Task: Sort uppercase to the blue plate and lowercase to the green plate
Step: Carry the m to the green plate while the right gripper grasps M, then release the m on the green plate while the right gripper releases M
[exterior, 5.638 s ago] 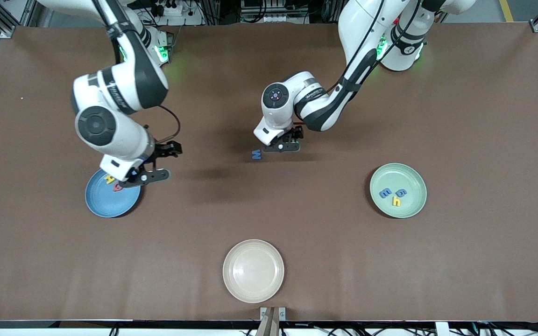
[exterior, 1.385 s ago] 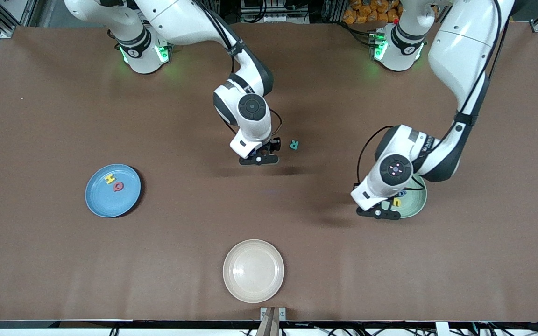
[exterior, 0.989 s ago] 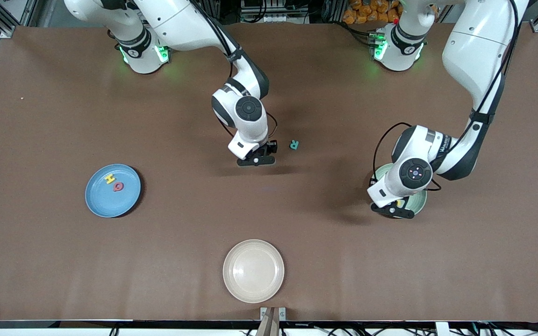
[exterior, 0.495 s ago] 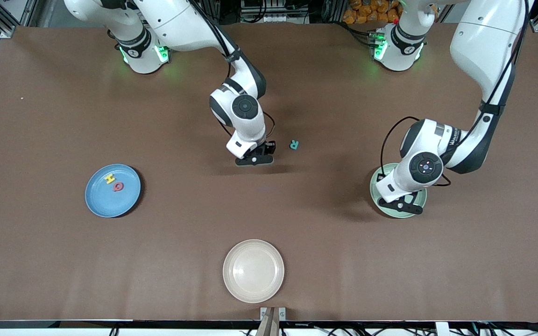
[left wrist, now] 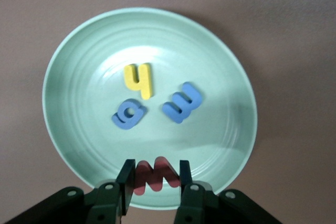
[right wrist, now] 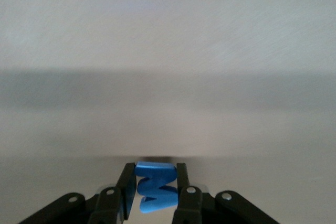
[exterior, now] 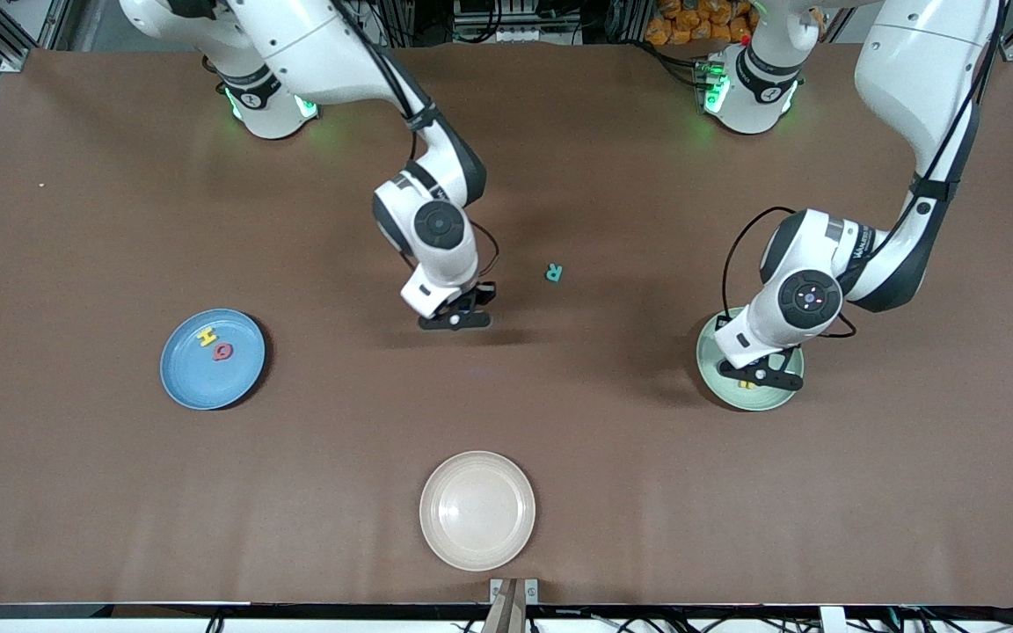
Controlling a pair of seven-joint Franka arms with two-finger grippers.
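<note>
Front view, from the right arm's end across: blue plate (exterior: 212, 359) sits on the table with yellow H (exterior: 206, 337) and red Q (exterior: 222, 352) in it, both plainly visible. Right gripper (exterior: 456, 317) is over bare table near the middle; its wrist housing covers the fingers here, so the grip is unreadable in this view. Right wrist view settles it: fingers (right wrist: 127, 188) are clamped on both sides of the blue W (right wrist: 154, 187), the whole letter in view, table surface beneath it blurred. Right arm reaches from its base, elbow bent, wrist pointing down.

Teal R (exterior: 554, 273) lies alone on the table, beside the right gripper toward the left arm's end, apart from it. Cream plate (exterior: 477, 509) sits nearest the front camera.

Green plate (exterior: 748, 394) is mostly covered by the left arm's wrist in the front view; only a scrap of yellow shows under the left gripper (exterior: 763, 378). Left wrist view shows the contents: yellow h (left wrist: 139, 81), blue g (left wrist: 128, 115) and blue m-like letter (left wrist: 182, 102) lie in the plate, close together, none overlapping. Left gripper's fingers (left wrist: 126, 186) pinch the red w (left wrist: 153, 176) over the plate's rim area. Left arm drops steeply from its base, wrist pointing down over the plate.
</note>
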